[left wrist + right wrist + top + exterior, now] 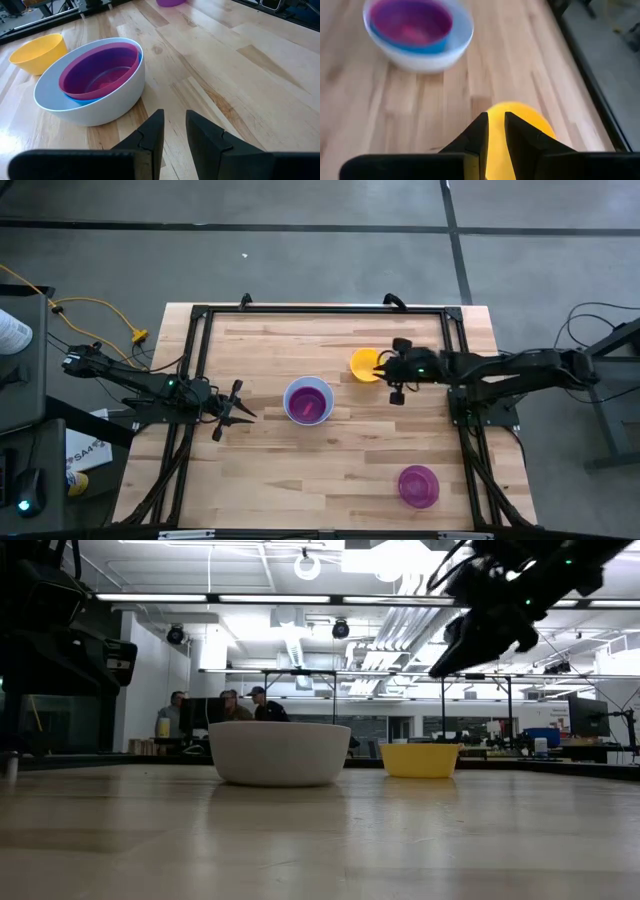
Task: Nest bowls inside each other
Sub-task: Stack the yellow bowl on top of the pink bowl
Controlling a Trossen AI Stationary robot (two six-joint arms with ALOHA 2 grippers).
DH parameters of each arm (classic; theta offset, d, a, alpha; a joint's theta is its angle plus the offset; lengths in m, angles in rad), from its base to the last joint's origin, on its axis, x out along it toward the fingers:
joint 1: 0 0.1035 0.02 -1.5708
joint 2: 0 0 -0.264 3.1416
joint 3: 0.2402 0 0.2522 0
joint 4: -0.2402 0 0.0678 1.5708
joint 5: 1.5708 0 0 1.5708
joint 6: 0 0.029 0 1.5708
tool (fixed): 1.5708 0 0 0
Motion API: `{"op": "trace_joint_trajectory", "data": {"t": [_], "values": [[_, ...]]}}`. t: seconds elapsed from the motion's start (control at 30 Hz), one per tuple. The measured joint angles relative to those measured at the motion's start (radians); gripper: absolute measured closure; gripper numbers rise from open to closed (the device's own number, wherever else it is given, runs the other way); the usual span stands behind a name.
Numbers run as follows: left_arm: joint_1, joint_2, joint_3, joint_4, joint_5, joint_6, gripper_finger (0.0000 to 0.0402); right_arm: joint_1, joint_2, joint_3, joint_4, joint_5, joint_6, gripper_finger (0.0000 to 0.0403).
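A white bowl [308, 401] stands mid-table on its base, with a blue bowl [80, 98] and a red-pink bowl [100, 70] nested inside it. To its far right a yellow bowl [361, 364] rests upright on the table. A purple bowl [418, 486] stands alone near the near right corner. My right gripper [495, 125] hovers above the yellow bowl [532, 127], tilted downward; its fingers are slightly apart with nothing between them, and in the low view it [470, 640] is well clear of the bowl [420, 760]. My left gripper [174, 122] waits open, left of the white bowl.
A black frame [200, 315] borders the wooden tabletop. Bare wood lies between the white bowl and the purple bowl [170, 2]. People sit at desks in the room beyond the table [235, 705].
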Motion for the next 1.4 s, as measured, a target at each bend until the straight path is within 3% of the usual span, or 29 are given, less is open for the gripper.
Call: {"op": "trace_joint_trajectory", "data": {"t": [0.47, 0.73, 1.03, 1.4], "values": [[0.0, 0.0, 0.0, 0.0, 0.0, 0.0, 0.032, -0.029, 0.263, 0.32, -0.429, -0.027, -0.092, 0.0346], [0.0, 0.0, 0.0, 0.0, 0.0, 0.0, 0.032, -0.028, 0.37, 0.379, -0.47, -0.132, -0.079, 0.0346], [0.0, 0.0, 0.0, 0.0, 0.0, 0.0, 0.032, -0.031, 0.483, 0.426, -0.492, -0.125, -0.085, 0.0346], [0.0, 0.0, 0.0, 0.0, 0.0, 0.0, 0.032, -0.057, 0.49, 0.428, -0.552, -0.056, -0.029, 0.0346]]}}
